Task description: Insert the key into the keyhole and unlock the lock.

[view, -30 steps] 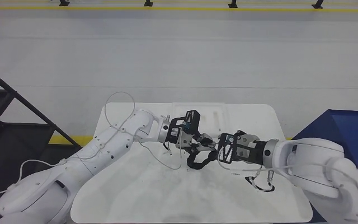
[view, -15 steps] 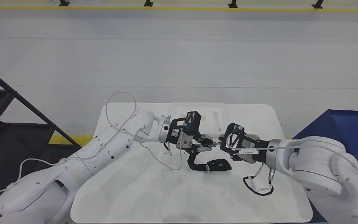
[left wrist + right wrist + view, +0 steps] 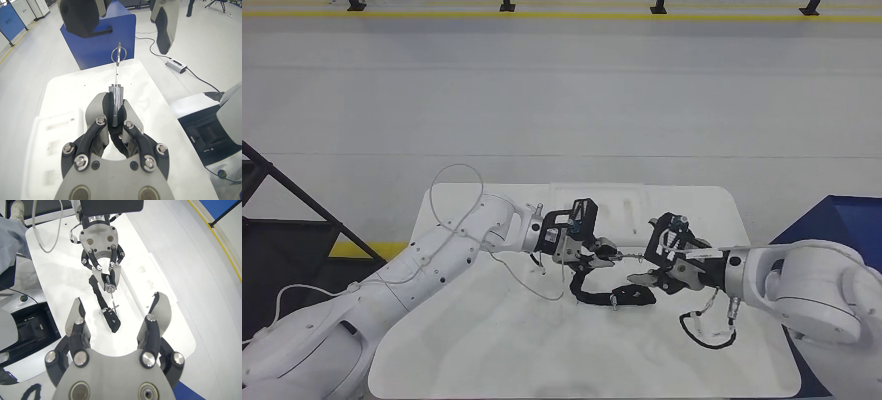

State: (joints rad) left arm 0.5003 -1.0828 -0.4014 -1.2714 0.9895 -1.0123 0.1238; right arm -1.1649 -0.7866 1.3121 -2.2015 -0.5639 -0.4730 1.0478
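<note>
Left wrist view shows the left gripper clamped on the lock's chrome cylinder above the table, near its middle. The key sits in the keyhole, pointing right. Just right of it, the right gripper is spread wide, touching nothing.

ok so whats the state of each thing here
key: in the keyhole, sticking out, no gripper on it
lock: clamped in the left gripper, above the table
cable: hanging from the lock, far end on the table
left gripper: shut on the lock
right gripper: open, apart from the key
</note>
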